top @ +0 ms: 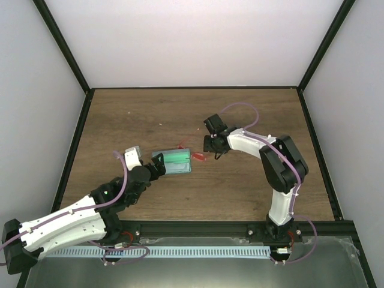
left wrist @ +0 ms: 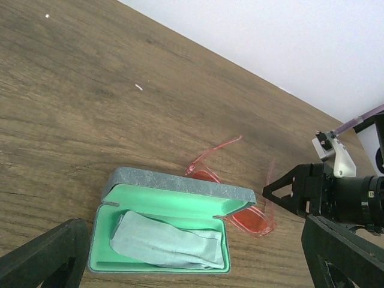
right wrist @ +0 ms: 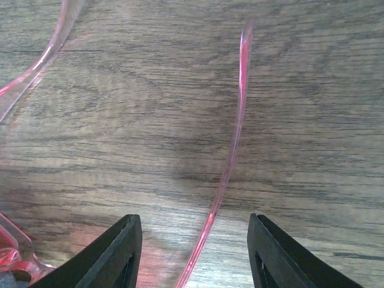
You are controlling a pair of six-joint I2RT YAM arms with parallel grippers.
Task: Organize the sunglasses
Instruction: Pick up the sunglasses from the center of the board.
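Right gripper (right wrist: 195, 255) half open astride one arm of the sunglasses (left wrist: 252, 221); left gripper (left wrist: 193, 259) wide open, near the open green-lined case (left wrist: 174, 191)

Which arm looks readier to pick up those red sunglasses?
Right. The right gripper, open, straddles one temple of the sunglasses; the left gripper hovers open by the open case instead.

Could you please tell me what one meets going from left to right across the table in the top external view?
left gripper → open grey case → sunglasses → right gripper
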